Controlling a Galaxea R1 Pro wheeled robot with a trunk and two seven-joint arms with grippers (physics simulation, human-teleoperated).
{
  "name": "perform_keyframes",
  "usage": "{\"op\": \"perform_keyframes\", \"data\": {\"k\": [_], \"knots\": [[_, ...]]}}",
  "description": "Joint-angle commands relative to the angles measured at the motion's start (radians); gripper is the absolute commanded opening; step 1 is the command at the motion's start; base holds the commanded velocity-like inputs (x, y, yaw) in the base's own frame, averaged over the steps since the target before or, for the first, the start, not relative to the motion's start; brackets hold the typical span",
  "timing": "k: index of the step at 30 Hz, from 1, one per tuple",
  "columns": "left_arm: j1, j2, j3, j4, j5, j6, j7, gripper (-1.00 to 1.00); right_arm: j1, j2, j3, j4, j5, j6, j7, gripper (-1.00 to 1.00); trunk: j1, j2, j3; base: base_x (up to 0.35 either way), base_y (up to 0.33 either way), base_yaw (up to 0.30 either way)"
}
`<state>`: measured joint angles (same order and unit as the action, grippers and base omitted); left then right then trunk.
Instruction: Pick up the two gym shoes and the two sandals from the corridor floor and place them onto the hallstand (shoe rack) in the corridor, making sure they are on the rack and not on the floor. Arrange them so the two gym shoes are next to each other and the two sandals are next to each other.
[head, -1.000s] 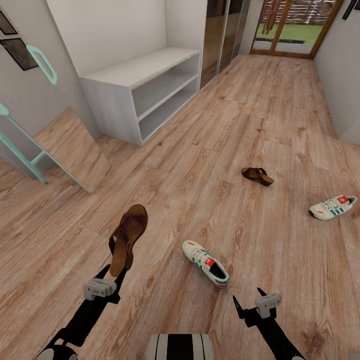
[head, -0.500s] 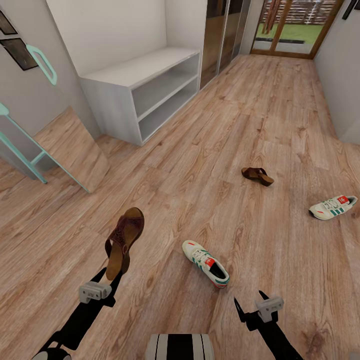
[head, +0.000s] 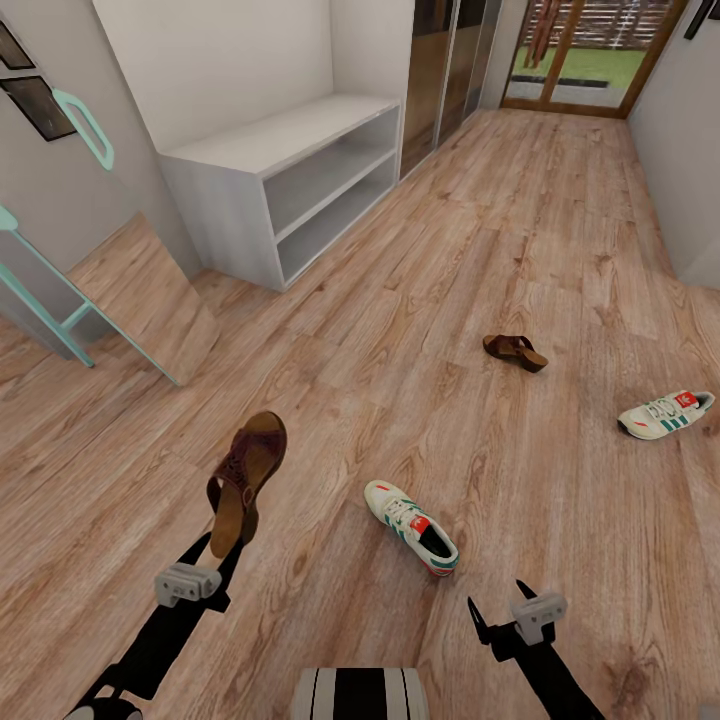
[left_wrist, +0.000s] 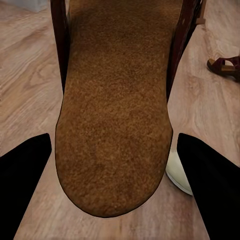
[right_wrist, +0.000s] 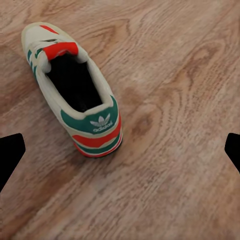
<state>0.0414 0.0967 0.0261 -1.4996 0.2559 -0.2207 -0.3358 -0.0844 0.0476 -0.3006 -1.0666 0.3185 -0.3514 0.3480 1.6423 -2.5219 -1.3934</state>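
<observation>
Left fingers (head: 222, 549) pinch the light, bendy sandal (head: 244, 478) by its heel, toe sticking out beyond them; right fingers (head: 497, 606) hang spread just short of the stiffer-heeled sneaker (head: 411, 512) on the floor (head: 520, 250).

My left claw (head: 228, 545) reaches forward, fingers clamped on a sandal (head: 245, 478) raised off the floor. My right claw (head: 495, 610) hangs low, fingers spread wide, empty.
</observation>
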Motion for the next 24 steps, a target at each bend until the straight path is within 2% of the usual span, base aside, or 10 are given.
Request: {"op": "perform_keyframes", "data": {"k": [1,7,8,12,13,17,18,24], "knots": [[0.000,0.000,0.000,0.000,0.000,-0.004,-0.001,-1.00,-0.003,0.001,0.004,0.005,0.002,-0.005,0.001,1.00,0.000,0.000,0.000,0.000,0.000,0.000],[0.002,0.001,0.001,0.001,0.001,-0.015,-0.001,-1.00,-0.067,0.004,0.092,0.066,0.017,-0.052,-0.006,1.00,0.000,0.000,0.000,0.000,0.000,0.000],[0.002,0.001,0.001,0.001,0.001,-0.017,-0.001,-1.00,-0.098,0.004,0.110,0.107,0.020,-0.057,-0.018,1.00,0.000,0.000,0.000,0.000,0.000,0.000],[0.003,0.001,-0.002,0.001,0.001,-0.018,-0.003,-1.00,-0.177,0.002,0.133,0.232,0.032,-0.065,-0.054,1.00,0.000,0.000,0.000,0.000,0.000,0.000],[0.003,0.001,-0.003,0.001,0.001,-0.018,-0.003,-1.00,-0.221,0.000,0.142,0.310,0.048,-0.070,-0.065,1.00,0.000,0.000,0.000,0.000,0.000,0.000],[0.003,0.000,-0.004,0.001,-0.001,-0.019,-0.005,-1.00,-0.299,-0.002,0.161,0.441,0.101,-0.083,-0.077,1.00,0.000,0.000,0.000,0.000,0.000,0.000],[0.003,0.000,-0.005,0.001,-0.002,-0.019,-0.005,-1.00,-0.326,-0.003,0.166,0.483,0.127,-0.093,-0.081,1.00,0.000,0.000,0.000,0.000,0.000,0.000],[0.003,0.000,-0.005,0.001,-0.003,-0.020,-0.006,-1.00,-0.364,-0.008,0.172,0.535,0.163,-0.108,-0.085,1.00,0.000,0.000,0.000,0.000,0.000,0.000]]}}
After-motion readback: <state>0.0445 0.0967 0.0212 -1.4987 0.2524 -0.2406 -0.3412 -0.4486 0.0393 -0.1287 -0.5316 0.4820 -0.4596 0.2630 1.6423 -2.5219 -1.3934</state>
